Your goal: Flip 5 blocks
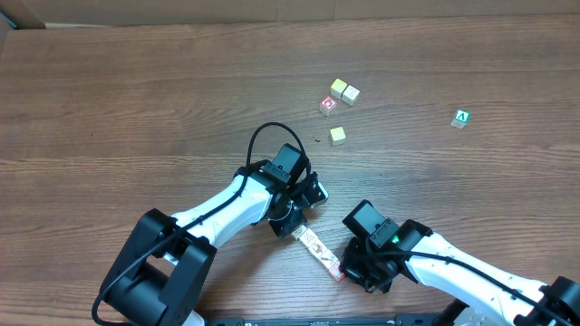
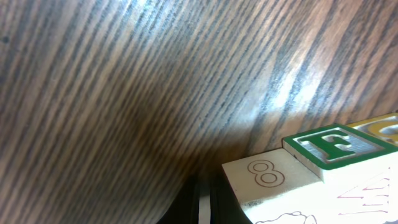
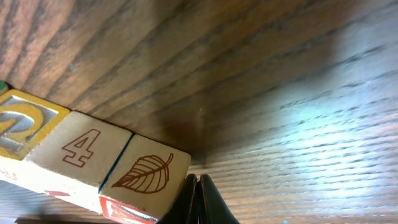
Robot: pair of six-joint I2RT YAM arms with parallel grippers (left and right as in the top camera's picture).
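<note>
A short row of pale blocks (image 1: 317, 250) with pink marks lies end to end on the table between my two grippers. The left gripper (image 1: 297, 226) is shut and sits at the row's upper-left end. In the left wrist view its fingertips (image 2: 204, 200) sit just beside a block marked "8" (image 2: 267, 174), with a green "F" block (image 2: 339, 146) behind it. The right gripper (image 1: 347, 269) is shut at the lower-right end. Its tips (image 3: 199, 194) rest against the side of a leaf-marked block (image 3: 146, 171), next to a "4" block (image 3: 81, 149).
Loose cubes lie farther back: a yellow-topped one, a white one, a red-and-white one (image 1: 328, 105), another yellow one (image 1: 337, 134), and a green "A" cube (image 1: 461, 118) at the right. The wooden table (image 1: 136, 109) spreads out to the left.
</note>
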